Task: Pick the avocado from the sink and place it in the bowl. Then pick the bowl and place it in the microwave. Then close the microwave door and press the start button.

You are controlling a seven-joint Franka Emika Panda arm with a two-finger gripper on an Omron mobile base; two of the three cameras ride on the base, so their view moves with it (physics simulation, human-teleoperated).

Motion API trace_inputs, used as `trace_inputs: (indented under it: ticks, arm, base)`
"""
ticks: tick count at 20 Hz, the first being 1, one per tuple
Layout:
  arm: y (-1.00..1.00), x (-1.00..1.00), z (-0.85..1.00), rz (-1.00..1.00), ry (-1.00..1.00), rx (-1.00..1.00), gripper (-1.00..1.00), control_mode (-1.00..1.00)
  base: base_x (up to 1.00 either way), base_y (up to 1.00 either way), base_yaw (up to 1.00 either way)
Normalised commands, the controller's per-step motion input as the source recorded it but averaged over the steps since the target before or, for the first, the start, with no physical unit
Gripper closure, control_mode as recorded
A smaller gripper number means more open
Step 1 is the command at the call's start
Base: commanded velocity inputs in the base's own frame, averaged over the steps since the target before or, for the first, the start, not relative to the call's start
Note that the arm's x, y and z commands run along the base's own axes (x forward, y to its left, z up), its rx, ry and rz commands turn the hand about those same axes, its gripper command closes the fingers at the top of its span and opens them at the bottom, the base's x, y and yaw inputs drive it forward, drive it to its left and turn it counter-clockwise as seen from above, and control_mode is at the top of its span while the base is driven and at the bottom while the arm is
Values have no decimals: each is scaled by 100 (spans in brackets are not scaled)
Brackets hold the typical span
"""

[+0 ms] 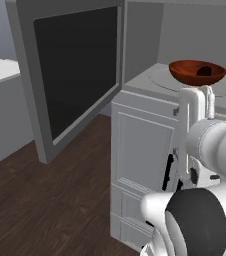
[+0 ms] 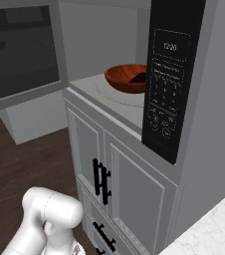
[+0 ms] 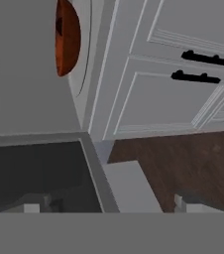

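Observation:
The microwave (image 2: pixel 134 107) stands open, its turntable floor (image 1: pixel 155 80) bare in front. The reddish-brown bowl (image 1: pixel 190 75) (image 2: pixel 124 78) sits inside with the dark avocado (image 1: pixel 204 71) (image 2: pixel 140 77) in it. In the hand view the bowl (image 3: pixel 67 39) appears on its side at the top left. The microwave door (image 1: pixel 75 70) (image 2: pixel 20 55) (image 3: pixel 34 173) is swung wide to the left. The dark control panel (image 2: pixel 169 79) with its buttons is on the microwave's right. My gripper (image 3: pixel 109 206) is open and empty, below and in front of the bowl, near the door's edge. The sink is out of view.
White cabinet doors (image 1: pixel 140 150) with dark handles (image 2: pixel 100 180) lie below the microwave. Dark wood floor (image 1: pixel 35 200) spreads to the left under the open door. A pale marble counter corner (image 2: pixel 214 229) shows at the lower right.

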Motion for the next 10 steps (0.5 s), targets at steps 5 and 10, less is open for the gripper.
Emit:
trace_inputs:
  ticks: [5, 10]
  arm:
    - [100, -3, 0, -1, -4, -9, -100, -100]
    - [100, 1, -25, -10, -1, 0, -100, -100]
  base:
    - [0, 0, 0]
    - [0, 0, 0]
